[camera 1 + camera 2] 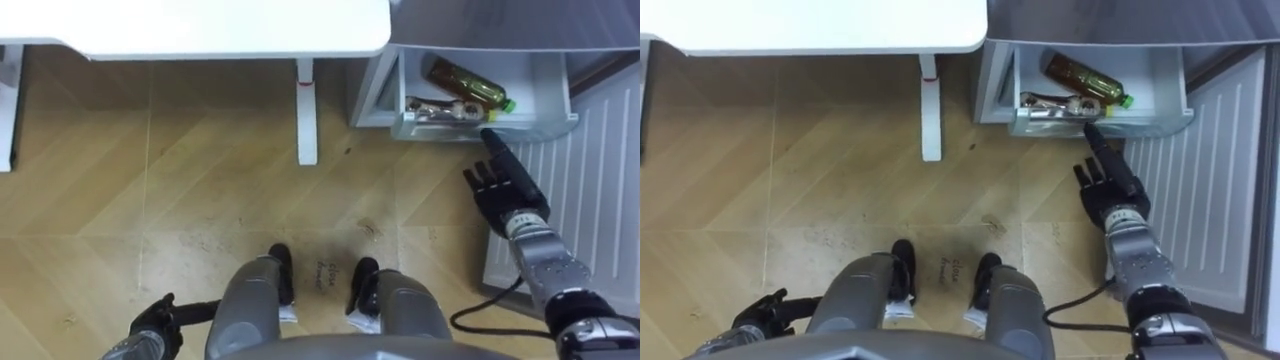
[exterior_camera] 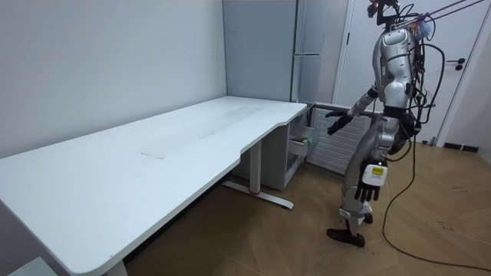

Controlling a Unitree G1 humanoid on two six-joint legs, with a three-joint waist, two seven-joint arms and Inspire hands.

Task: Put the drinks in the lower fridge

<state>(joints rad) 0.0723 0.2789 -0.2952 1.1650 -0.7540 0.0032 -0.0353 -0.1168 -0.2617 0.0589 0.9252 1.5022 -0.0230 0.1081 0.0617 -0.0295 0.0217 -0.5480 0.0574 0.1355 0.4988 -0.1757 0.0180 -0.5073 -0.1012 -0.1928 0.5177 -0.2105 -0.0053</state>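
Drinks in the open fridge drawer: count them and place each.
2. A brown bottle lies slanted across the drawer; a second drink lies by its front wall. More may be hidden.

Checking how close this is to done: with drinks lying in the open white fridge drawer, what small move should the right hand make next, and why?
Probably press the right hand forward against the front wall of the white fridge drawer to slide it shut: the amber bottle with a green cap lies inside, and the open hand holds nothing, fingertips near that wall.
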